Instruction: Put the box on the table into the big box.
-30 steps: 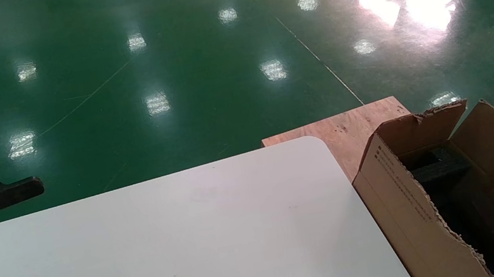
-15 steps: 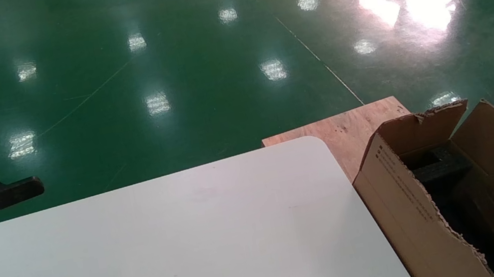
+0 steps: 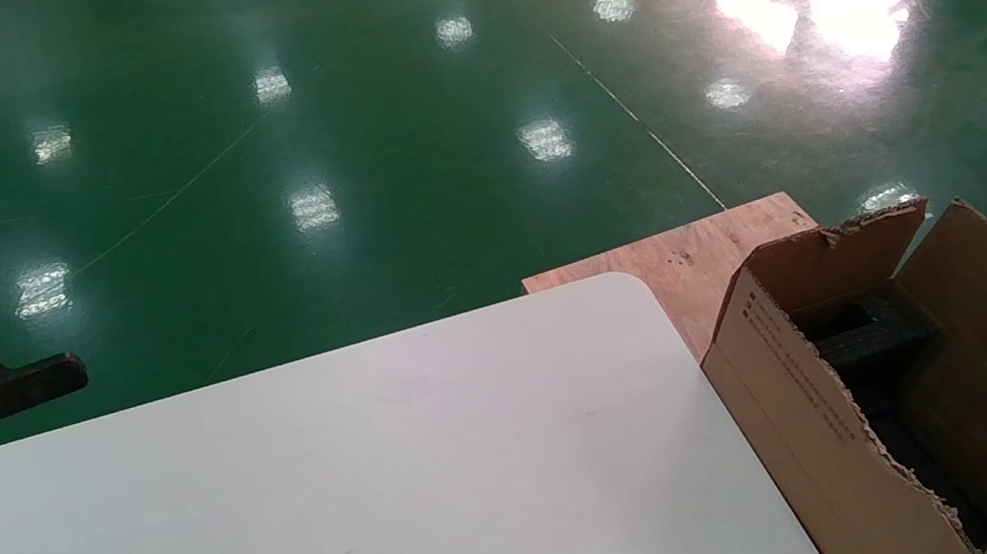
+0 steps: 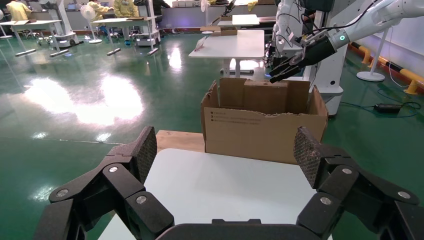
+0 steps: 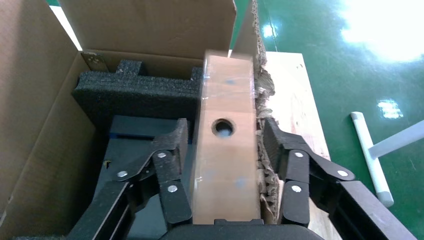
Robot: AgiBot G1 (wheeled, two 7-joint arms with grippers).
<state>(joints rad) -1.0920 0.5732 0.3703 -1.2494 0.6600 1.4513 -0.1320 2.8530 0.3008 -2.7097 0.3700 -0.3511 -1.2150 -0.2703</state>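
Bright overhead lamps glare in white patches off the glossy green floor (image 3: 328,144) — strongest at the far right of the head view. The white surface (image 3: 367,482) is evenly lit, with faint shadows. In the right wrist view the box (image 5: 226,145) looks slightly blurred — softest at its far end.

One small cardboard box (image 5: 223,150), one big cardboard box (image 3: 807,384), one white table (image 3: 371,502), one flat plywood board (image 3: 683,259), two grippers: left gripper (image 3: 53,487), right gripper (image 5: 225,150).
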